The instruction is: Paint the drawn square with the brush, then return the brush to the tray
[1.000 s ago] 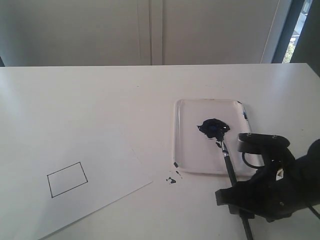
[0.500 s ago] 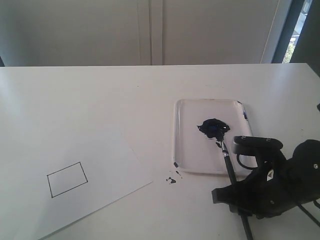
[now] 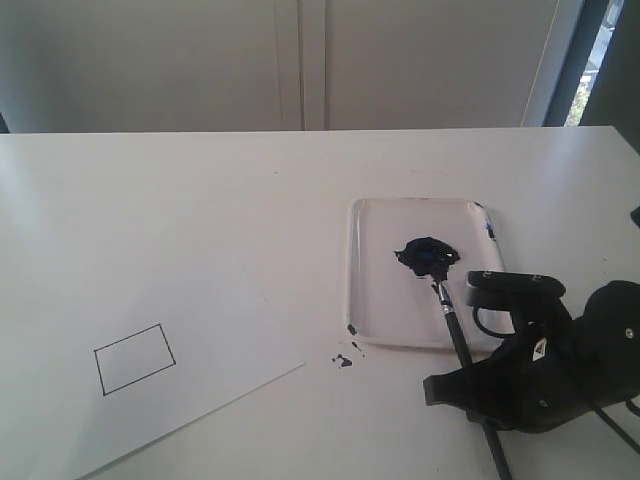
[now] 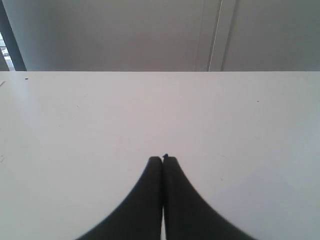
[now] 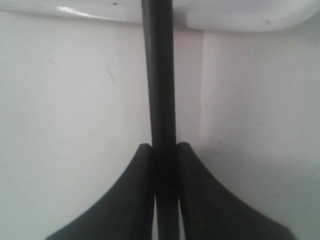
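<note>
The brush (image 3: 455, 330) lies slanted over the near rim of the clear tray (image 3: 365, 300), its bristles at the edge of the dark paint blob (image 3: 425, 254). My right gripper (image 3: 474, 380) is shut on the brush's black handle (image 5: 159, 75) just outside the tray, and the right wrist view shows the handle pinched at the right gripper (image 5: 164, 147). The drawn square (image 3: 134, 358) is a thin black outline with a white interior on the paper at the near left. My left gripper (image 4: 162, 159) is shut, empty, over bare table, and out of the exterior view.
The white paper sheet (image 3: 200, 320) lies at an angle on the white table. Small dark paint spatters (image 3: 343, 358) mark the table between the paper and the tray. A wall and a window frame stand behind the table's far edge.
My right gripper has closed on the brush handle. The brush has turned slightly, its tip still at the blob. The square stays unpainted.
</note>
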Controlling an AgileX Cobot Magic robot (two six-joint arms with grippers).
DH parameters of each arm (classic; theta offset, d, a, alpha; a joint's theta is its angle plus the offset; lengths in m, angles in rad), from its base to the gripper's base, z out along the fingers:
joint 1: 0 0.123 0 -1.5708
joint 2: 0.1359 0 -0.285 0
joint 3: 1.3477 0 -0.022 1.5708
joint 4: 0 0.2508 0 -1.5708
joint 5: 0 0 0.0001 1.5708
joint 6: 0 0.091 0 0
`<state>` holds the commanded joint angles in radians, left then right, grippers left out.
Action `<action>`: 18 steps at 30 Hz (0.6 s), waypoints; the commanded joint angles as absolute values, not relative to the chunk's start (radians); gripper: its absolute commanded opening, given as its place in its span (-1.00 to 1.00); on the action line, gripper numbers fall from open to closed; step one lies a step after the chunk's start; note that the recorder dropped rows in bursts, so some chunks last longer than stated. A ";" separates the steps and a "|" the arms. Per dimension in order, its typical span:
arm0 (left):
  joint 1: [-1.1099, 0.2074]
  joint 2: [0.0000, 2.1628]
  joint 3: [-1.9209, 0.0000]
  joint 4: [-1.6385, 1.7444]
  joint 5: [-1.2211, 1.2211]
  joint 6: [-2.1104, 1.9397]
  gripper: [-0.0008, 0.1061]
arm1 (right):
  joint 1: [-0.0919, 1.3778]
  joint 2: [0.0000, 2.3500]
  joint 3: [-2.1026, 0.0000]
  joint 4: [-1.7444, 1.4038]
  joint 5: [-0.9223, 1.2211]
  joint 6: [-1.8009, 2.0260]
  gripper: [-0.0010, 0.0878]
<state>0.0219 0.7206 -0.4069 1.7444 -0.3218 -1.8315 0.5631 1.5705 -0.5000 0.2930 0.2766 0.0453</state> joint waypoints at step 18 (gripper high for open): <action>0.022 0.721 -0.407 1.744 -0.322 -1.831 -0.99 | 0.563 1.382 -0.571 0.189 0.472 0.031 -0.98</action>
<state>0.0219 0.7206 -0.4069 1.7444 -0.3218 -1.8315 0.5631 1.3824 -0.5708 0.1895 0.4720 0.0313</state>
